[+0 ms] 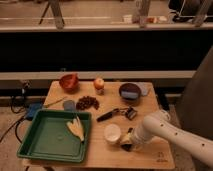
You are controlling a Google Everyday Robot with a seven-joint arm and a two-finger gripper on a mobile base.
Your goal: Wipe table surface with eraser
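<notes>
Reaching in low, the gripper [127, 141] looks clamped on the eraser [128, 134], dark side down on the table surface [150, 155] just beside the white cup [112, 134], held flat, I reckon, so it rubs the wood.

Table surface [110, 156]: light wood, matt, grain visible. Tray [45, 140]: green plastic, faint sheen. Cup [112, 134]: white, smooth. Arm [165, 127]: smooth white casing. Gripper [127, 143], low at table just right of cup: dark, matt.
</notes>
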